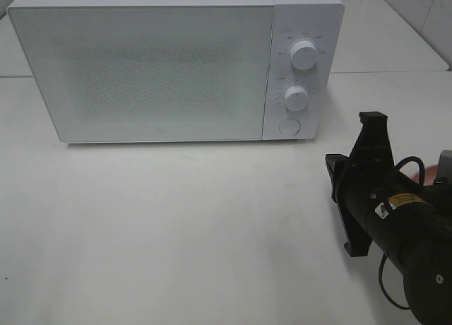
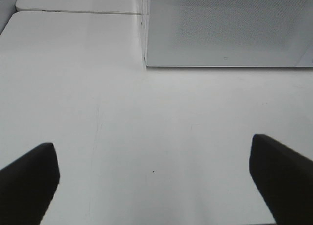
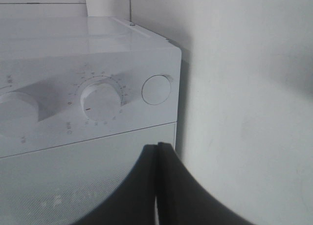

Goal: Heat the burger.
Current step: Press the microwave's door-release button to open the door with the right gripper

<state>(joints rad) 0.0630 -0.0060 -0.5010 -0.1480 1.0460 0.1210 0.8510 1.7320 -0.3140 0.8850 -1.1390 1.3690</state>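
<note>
The burger is out of view in every frame. The white microwave (image 1: 155, 63) stands at the back of the table with its door closed. My right gripper (image 1: 332, 162) is shut on nothing and rolled on its side, a short way off the microwave's lower right corner. Seen from the right wrist, its closed fingertips (image 3: 157, 154) point toward the round door button (image 3: 156, 89) beside the lower knob (image 3: 100, 100). My left gripper (image 2: 154, 186) is open and empty over bare table, facing the microwave's left front corner (image 2: 146, 63). It does not show in the exterior high view.
A sliver of a pink plate (image 1: 428, 175) peeks out behind the right arm at the table's right edge. The microwave panel carries two knobs (image 1: 304, 54) (image 1: 296, 98) above the round button (image 1: 289, 126). A white tabletop (image 1: 176, 226) lies in front.
</note>
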